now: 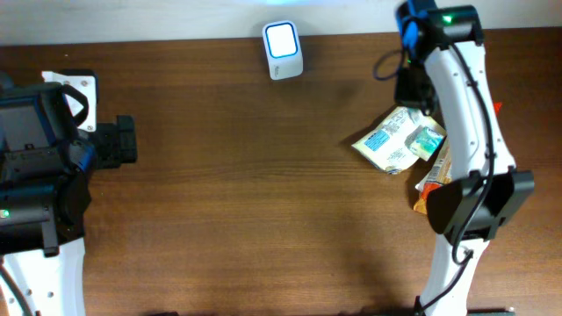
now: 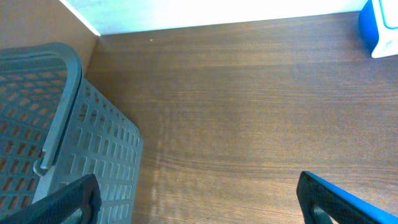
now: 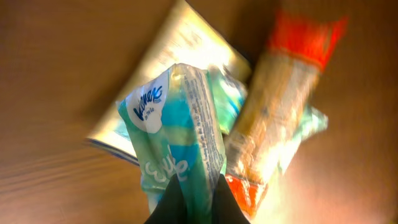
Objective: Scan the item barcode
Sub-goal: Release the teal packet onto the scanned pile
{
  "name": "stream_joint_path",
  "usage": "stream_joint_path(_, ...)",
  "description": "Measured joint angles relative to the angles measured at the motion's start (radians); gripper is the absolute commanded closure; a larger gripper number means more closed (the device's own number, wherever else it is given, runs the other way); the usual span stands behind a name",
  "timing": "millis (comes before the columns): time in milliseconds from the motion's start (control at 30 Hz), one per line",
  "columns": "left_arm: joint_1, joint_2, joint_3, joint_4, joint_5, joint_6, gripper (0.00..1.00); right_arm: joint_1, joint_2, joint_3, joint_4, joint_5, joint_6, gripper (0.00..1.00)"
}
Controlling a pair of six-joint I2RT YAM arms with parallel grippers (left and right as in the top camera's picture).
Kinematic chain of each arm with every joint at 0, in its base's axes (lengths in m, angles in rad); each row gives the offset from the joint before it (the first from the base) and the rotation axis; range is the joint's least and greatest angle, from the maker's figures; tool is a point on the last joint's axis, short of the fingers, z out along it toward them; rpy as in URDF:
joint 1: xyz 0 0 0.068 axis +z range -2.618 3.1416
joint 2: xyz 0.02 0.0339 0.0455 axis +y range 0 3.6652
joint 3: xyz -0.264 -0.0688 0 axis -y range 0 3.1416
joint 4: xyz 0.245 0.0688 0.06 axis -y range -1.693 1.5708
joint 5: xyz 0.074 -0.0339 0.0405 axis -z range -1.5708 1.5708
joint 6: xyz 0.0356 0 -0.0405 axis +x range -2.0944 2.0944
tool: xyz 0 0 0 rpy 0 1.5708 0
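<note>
My right gripper (image 3: 198,190) is shut on the lower end of a teal and white Kleenex tissue pack (image 3: 177,118), which stands up between its dark fingers. In the overhead view that gripper (image 1: 417,105) is raised over the item pile at the right, where the tissue pack (image 1: 428,140) shows beside the arm. I cannot make out a barcode on it. The white scanner (image 1: 283,50) with a lit blue-white face stands at the table's far edge, and its corner (image 2: 379,28) shows in the left wrist view. My left gripper (image 2: 199,199) is wide open over bare wood at the far left (image 1: 123,142).
Under the tissue pack lie a flat white and blue packet (image 3: 186,56) (image 1: 386,145) and a clear snack packet with orange-red ends (image 3: 283,106) (image 1: 432,180). A grey slotted basket (image 2: 56,137) stands at the left, close to the left gripper.
</note>
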Motion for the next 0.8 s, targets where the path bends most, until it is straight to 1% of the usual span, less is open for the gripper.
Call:
stream_joint_path(33, 0.0, 0.0, 0.0, 0.0, 0.0, 0.0, 0.01, -0.06, 0.011, -0.087, 0.002, -0.003, 0.04, 0.85)
stream_joint_path(67, 0.0, 0.0, 0.0, -0.001, 0.0, 0.0, 0.01, -0.075, 0.008, -0.137, 0.025, -0.005, 0.052, 0.75)
stream_joint_path(167, 0.0, 0.0, 0.0, -0.001, 0.0, 0.0, 0.01, -0.1, 0.014, -0.282, 0.024, -0.02, 0.063, 0.57)
stream_joint_path(200, 0.0, 0.0, 0.0, 0.0, 0.0, 0.0, 0.01, -0.099, 0.015, -0.289, 0.024, -0.029, 0.053, 0.46)
stream_joint_path(233, 0.0, 0.0, 0.0, 0.0, 0.0, 0.0, 0.01, -0.098, 0.015, -0.289, 0.024, -0.05, 0.031, 0.45)
stream_joint_path(267, 0.0, 0.0, 0.0, 0.0, 0.0, 0.0, 0.01, -0.096, 0.014, -0.287, 0.021, -0.073, 0.002, 0.4)
stream_joint_path(300, 0.0, 0.0, 0.0, 0.0, 0.0, 0.0, 0.01, -0.092, 0.014, -0.275, 0.013, -0.106, -0.03, 0.3)
stream_joint_path(333, 0.0, 0.0, 0.0, -0.001, 0.0, 0.0, 0.01, -0.082, 0.01, -0.245, 0.005, -0.151, -0.073, 0.25)
stream_joint_path(367, 0.0, 0.0, 0.0, 0.0, 0.0, 0.0, 0.01, -0.074, 0.003, -0.227, 0.002, -0.18, -0.101, 0.24)
stream_joint_path(400, 0.0, 0.0, 0.0, 0.0, 0.0, 0.0, 0.01, -0.053, -0.024, -0.179, -0.002, -0.24, -0.154, 0.16)
stream_joint_path(433, 0.0, 0.0, 0.0, 0.0, 0.0, 0.0, 0.01, -0.034, -0.055, -0.145, 0.0, -0.273, -0.18, 0.0)
stream_joint_path(500, 0.0, 0.0, 0.0, 0.0, 0.0, 0.0, 0.01, 0.012, -0.139, -0.084, 0.001, -0.319, -0.208, 0.01)
stream_joint_path(533, 0.0, 0.0, 0.0, 0.0, 0.0, 0.0, 0.01, 0.065, -0.25, -0.024, 0.001, -0.354, -0.231, 0.01)
stream_joint_path(667, 0.0, 0.0, 0.0, -0.001, 0.0, 0.0, 0.01, 0.197, -0.504, 0.023, 0.0, -0.383, -0.242, 0.01)
stream_joint_path(800, 0.0, 0.0, 0.0, 0.0, 0.0, 0.0, 0.01, 0.201, -0.539, 0.022, 0.0, -0.352, -0.246, 0.01)
